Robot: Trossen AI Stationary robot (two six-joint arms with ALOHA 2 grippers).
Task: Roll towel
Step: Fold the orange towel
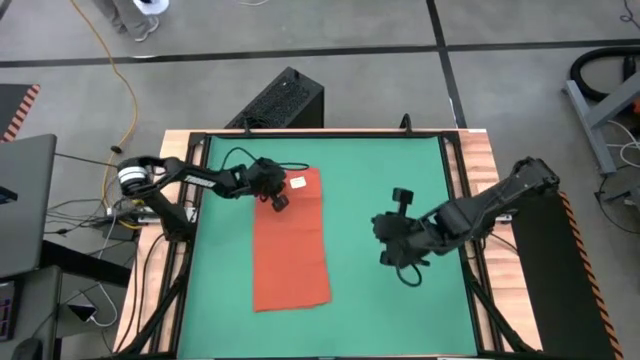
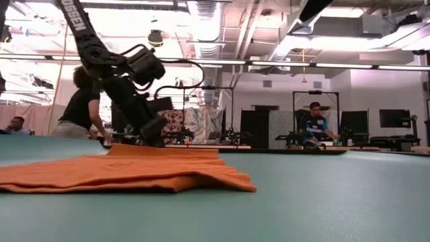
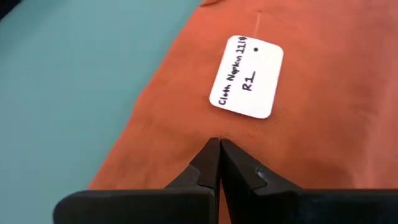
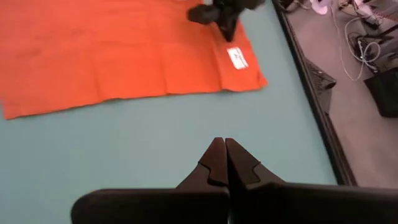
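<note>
The orange-red towel lies spread flat on the green mat, its long side running from far to near. Its white tag is at the far end and also shows in the left wrist view. My left gripper is shut, its tips pointing down at the towel's far end just near of the tag. My right gripper is shut and empty over bare mat to the right of the towel. In the low view the towel lies low with slight wrinkles. My left gripper's shut fingertips stand at the towel's far end, beside the tag and near the towel's left edge, coming from above. No cloth shows between the fingers. I cannot tell whether the tips touch the cloth or hover just above it.
The mat is framed by a black rail and wooden table edges. A black box stands beyond the far edge. A laptop and cables lie to the left. People stand in the room behind.
</note>
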